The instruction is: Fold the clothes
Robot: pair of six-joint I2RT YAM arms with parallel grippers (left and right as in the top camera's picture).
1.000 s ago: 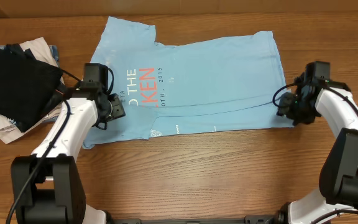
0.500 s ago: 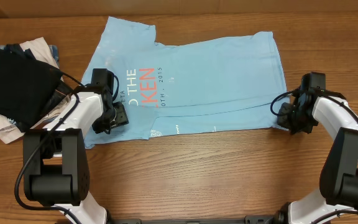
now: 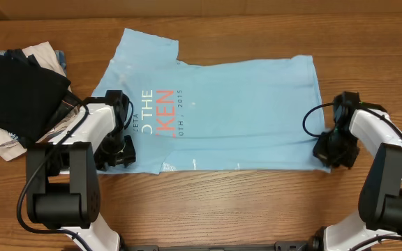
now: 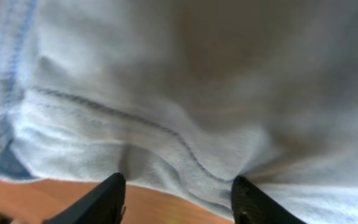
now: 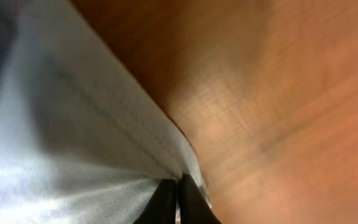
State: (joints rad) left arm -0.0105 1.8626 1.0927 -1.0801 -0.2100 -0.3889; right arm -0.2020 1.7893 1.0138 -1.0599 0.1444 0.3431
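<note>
Item: light sky-blue short-sleeved T-shirt (image 3: 243,104), spread flat on a wooden table (image 3: 222,202), lying sideways to the overhead camera with the collar end toward the left arm and the hem toward the right arm; one sleeve juts out at the far corner on the collar side; faint creases run along the length of the body near its near edge. Marking: white and orange-red lettering (image 3: 162,104) on the chest, reading sideways, partly covered by cloth near the near edge. Left gripper (image 3: 119,151): at the near corner of the T-shirt on the collar side, resting on the cloth; in its wrist view (image 4: 179,194) the dark fingers (image 4: 107,200) stand apart, with a stitched, rumpled fold of T-shirt fabric (image 4: 197,74) lying just ahead of and between the tips; whether they press on the cloth cannot be told. Right gripper (image 3: 331,151): at the near corner of the T-shirt on the hem side; in its wrist view (image 5: 176,193) the fingertips are together, pinching the stitched edge of the cloth (image 5: 55,143) just above the bare table (image 5: 278,93). Other stock: beyond the collar end of the T-shirt, well clear of it, a folded black garment (image 3: 16,97) lying on top of folded pale garments (image 3: 44,52)
</note>
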